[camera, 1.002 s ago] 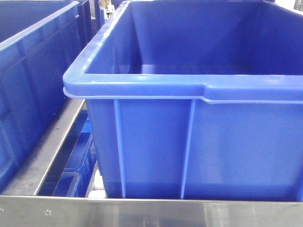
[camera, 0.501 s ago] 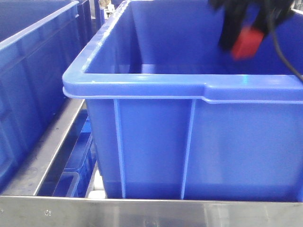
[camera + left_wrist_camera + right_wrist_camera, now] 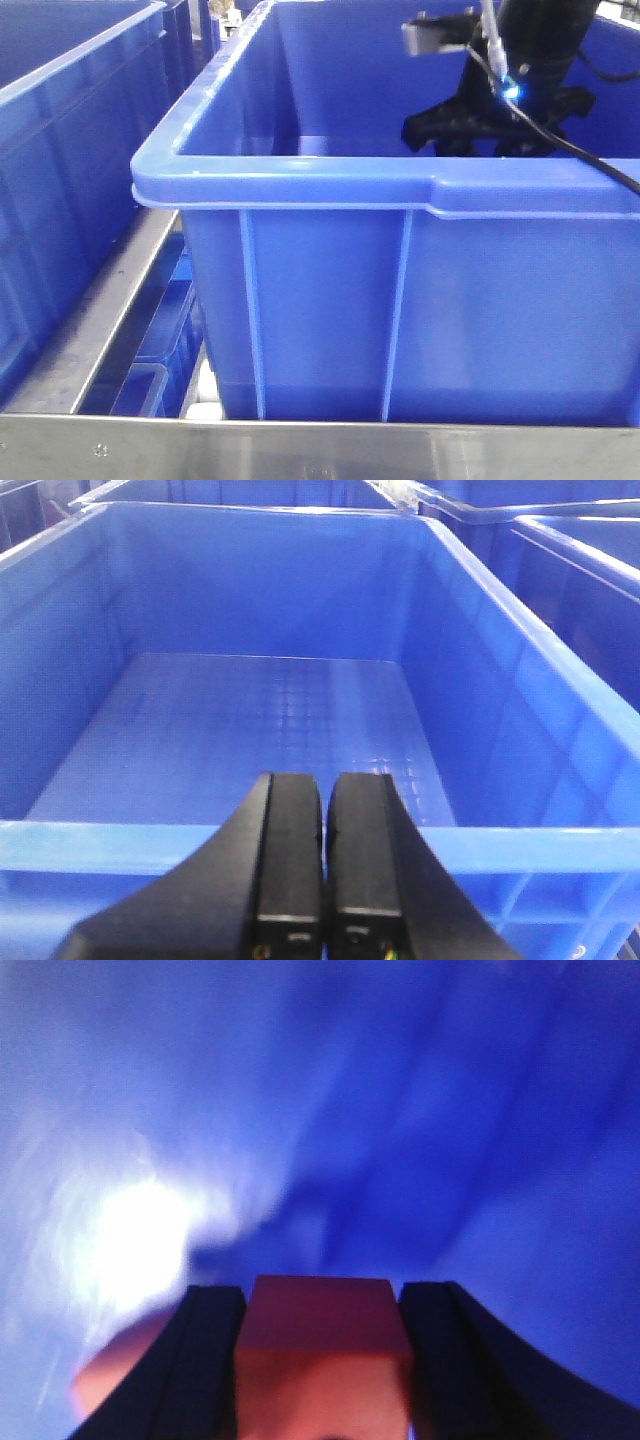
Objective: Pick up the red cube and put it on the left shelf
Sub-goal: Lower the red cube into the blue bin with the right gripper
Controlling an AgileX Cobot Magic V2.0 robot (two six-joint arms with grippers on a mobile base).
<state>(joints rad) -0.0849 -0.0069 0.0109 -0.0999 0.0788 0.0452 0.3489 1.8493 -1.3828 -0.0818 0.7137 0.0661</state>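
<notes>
The red cube (image 3: 320, 1330) sits between the two black fingers of my right gripper (image 3: 322, 1295), which is shut on it close above a blurred blue surface with a bright glare. In the front view my right arm (image 3: 520, 60) reaches down into the big blue bin (image 3: 300, 180), and its near wall hides the fingertips and the cube. My left gripper (image 3: 325, 780) is shut on nothing, hovering over the near rim of a blue bin (image 3: 100, 845) that holds nothing. I cannot tell which part of the rack is the left shelf.
A second blue bin (image 3: 60, 150) stands to the left of the big one. Both rest on a steel rack with a front rail (image 3: 300, 450) and a side rail (image 3: 110, 310). More blue bins (image 3: 590, 580) lie to the right in the left wrist view.
My right arm came in from the upper right carrying the red cube and has dropped into the bin. The cube is now hidden behind the bin's near wall in the front view.
</notes>
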